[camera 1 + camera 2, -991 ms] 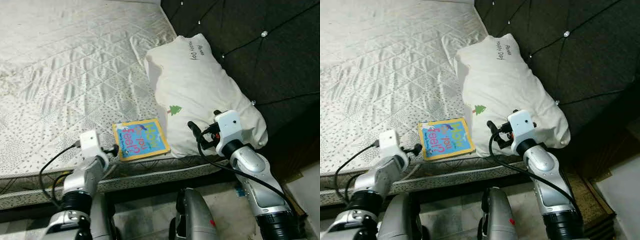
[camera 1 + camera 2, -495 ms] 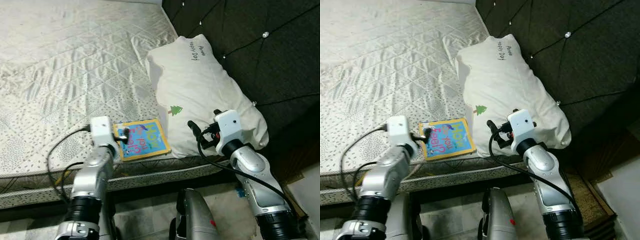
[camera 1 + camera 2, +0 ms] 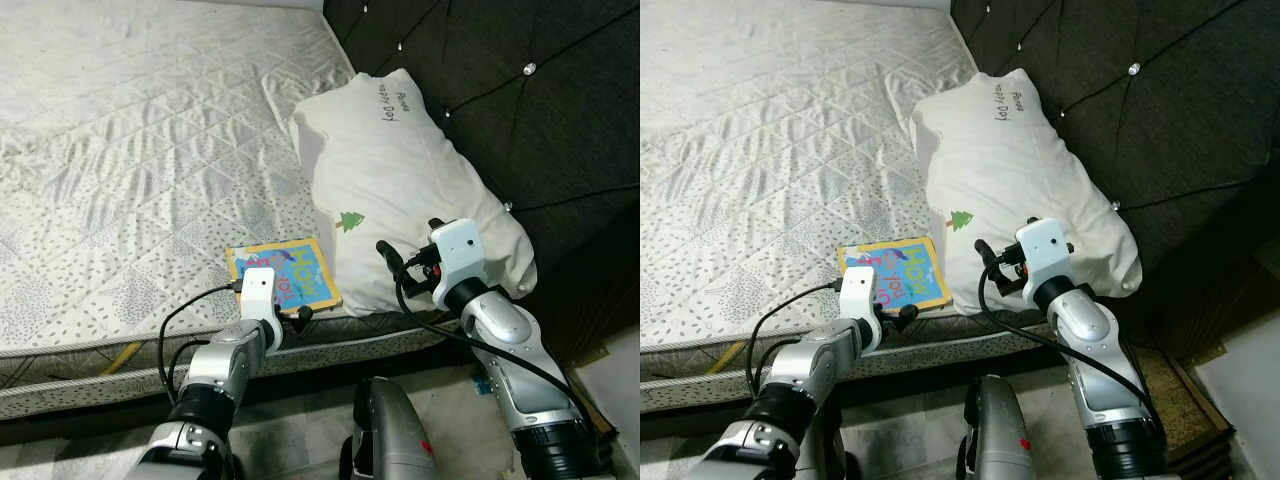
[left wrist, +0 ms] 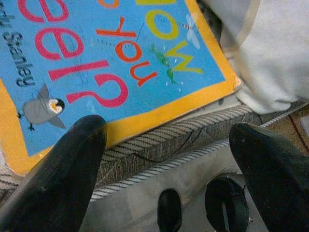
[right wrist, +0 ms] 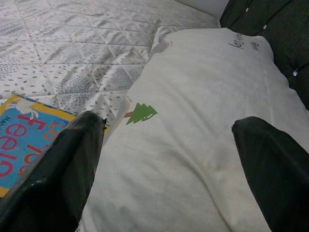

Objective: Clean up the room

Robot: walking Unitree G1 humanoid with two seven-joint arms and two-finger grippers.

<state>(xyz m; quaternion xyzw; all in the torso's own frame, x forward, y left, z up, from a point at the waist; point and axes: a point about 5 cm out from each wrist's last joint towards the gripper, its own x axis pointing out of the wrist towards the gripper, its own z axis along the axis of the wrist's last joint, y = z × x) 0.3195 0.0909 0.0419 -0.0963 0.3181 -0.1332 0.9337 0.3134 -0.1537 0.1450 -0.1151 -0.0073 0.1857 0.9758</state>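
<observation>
**Robot Reaches for Picture Book at Mattress Edge**

Hovering low over the near edge of the quilted mattress (image 3: 150, 130), the left gripper (image 4: 169, 159) holds its two black fingers spread wide, gripping nothing, with one fingertip over the yellow border of a children's picture book (image 3: 283, 275) and the other out past the mattress piping, above the floor. The book lies flat on the mattress right at that edge, just beside the cream pillow (image 3: 405, 185) with its small green tree print. Its cover faces up. Its sides look close to equal, the slightly longer one running roughly along the mattress edge, and the lettering reads sideways from the robot's side. To the right, the right gripper (image 5: 169, 164) hangs over the pillow's near end, fingers likewise apart and empty, in front of the dark tufted headboard (image 3: 520, 90).

The likely trouble: the book is thin and flat, so fingers closing from above could skid off the glossy cover or nudge it over the edge to the floor. A pinch taken too deep could also catch the bedding.
</observation>
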